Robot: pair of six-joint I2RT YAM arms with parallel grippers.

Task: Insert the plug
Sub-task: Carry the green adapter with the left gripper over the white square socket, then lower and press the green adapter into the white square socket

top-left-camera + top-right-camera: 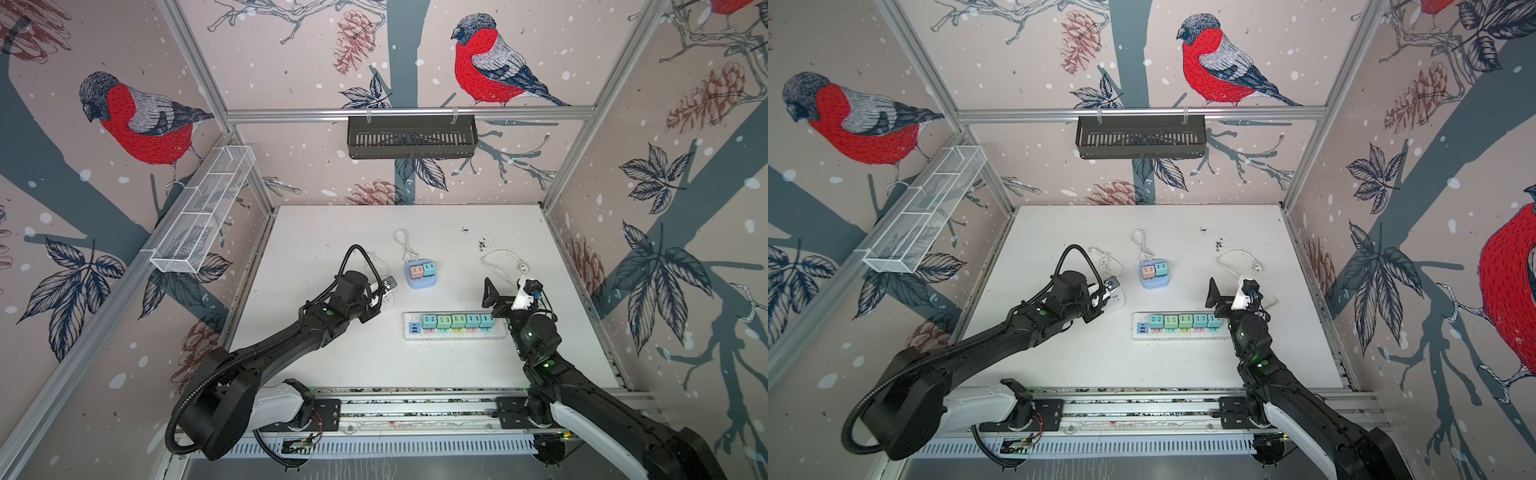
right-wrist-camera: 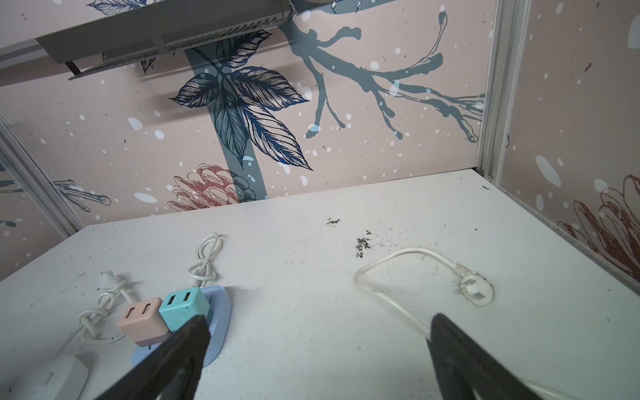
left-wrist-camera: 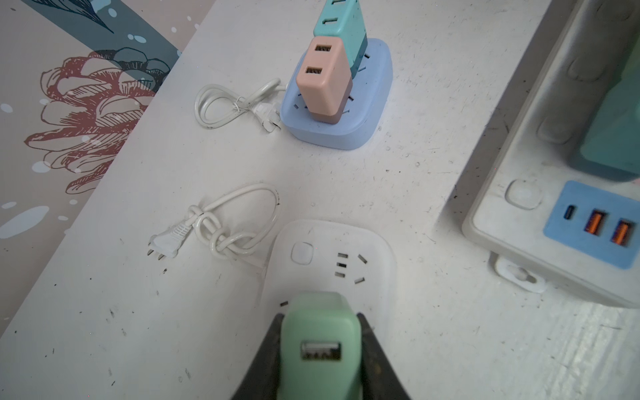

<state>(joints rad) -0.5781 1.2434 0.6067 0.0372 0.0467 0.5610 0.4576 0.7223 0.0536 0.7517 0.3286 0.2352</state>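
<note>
My left gripper point(image 3: 320, 323) is shut on a pale green plug point(image 3: 320, 346) with one USB port facing the camera. The plug stands over the near part of a white square socket block point(image 3: 332, 256); its prongs are hidden, and I cannot tell whether they are in the slots. In both top views the left gripper point(image 1: 384, 293) point(image 1: 1100, 297) hovers at that white block point(image 1: 1116, 296), left of centre. My right gripper point(image 2: 317, 322) point(image 1: 505, 291) is open and empty, above the table beyond the right end of the long power strip point(image 1: 409, 330).
The long strip point(image 3: 519, 207) carries several pastel plugs. A blue socket base point(image 1: 420, 284) point(image 3: 374, 104) holds a pink and a teal plug. White cords point(image 3: 221, 221) point(image 2: 391, 259) lie loose on the table. A black basket point(image 1: 411, 137) and a wire basket point(image 1: 203, 208) hang on the walls.
</note>
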